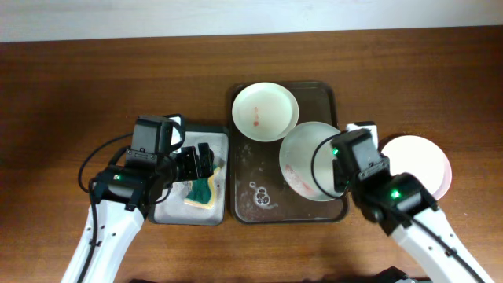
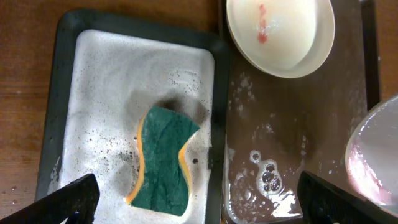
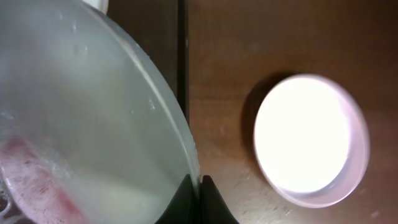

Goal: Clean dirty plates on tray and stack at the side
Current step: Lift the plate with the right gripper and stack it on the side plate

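One plate (image 1: 302,153) pinched at 3 o'clock rim by right claw (image 3: 199,186); left claw (image 2: 198,186) wide; centre over sponge (image 2: 163,158), then close.

Wooden table (image 1: 78,79) — tray (image 1: 247,179), sponge tray (image 1: 167,214), lone plate (image 1: 420,161).

Smeared plate (image 3: 81,124) cut off at left edge, side plate (image 1: 428,156) partly hidden by right arm (image 1: 409,198)

Light: bright, even, from above; shadows short, soft. Glare: lone plate (image 3: 309,140), right of right-wrist frame, blown out white. Focus: near plate (image 3: 81,112), left, blurred. Overhead view sharp; tray (image 1: 245,169) shows wet sheen.
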{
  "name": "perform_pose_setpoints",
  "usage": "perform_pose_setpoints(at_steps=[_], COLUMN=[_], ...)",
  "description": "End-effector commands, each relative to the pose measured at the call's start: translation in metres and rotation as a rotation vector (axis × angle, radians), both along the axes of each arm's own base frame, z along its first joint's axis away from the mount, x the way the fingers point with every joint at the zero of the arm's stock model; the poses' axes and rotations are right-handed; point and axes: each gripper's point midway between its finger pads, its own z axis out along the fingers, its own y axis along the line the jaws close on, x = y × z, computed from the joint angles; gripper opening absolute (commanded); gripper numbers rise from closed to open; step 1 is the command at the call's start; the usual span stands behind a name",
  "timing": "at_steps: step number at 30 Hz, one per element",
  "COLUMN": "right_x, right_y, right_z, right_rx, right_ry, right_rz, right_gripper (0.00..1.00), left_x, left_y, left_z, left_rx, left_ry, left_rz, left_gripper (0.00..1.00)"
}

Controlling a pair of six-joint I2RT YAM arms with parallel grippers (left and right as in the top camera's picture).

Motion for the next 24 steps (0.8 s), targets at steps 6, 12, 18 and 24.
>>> perform_pose_setpoints(at_steps=[6,12,18,24], right_x=[-0.014,-0.033,-0.036,-0.036], right_y=[0.040,0.068,0.074,0.074], right_z=[0.087,0.109,0.110,0.110], right_rx=[-0.459,-0.570,-0.601,-0.601], right_ry=[-0.431,-0.547,-0.545,-0.545], right_rz=[0.109,0.221,0.270,0.269], right_gripper=[0.04,0.04,0.04,0.04], left_x=[0.002,0.002,0.002,0.002], left_y=[-0.002,-0.002,-0.002,-0.002], left_z=[0.006,0.006,0.006,0.006], left_rx=[-0.016,-0.016,-0.016,-0.016], left_ry=[-0.012,-0.012,-0.012,-0.012], left_rz=[-0.010,-0.010,-0.010,-0.010], left_gripper=[1.00,1.00,0.99,0.99])
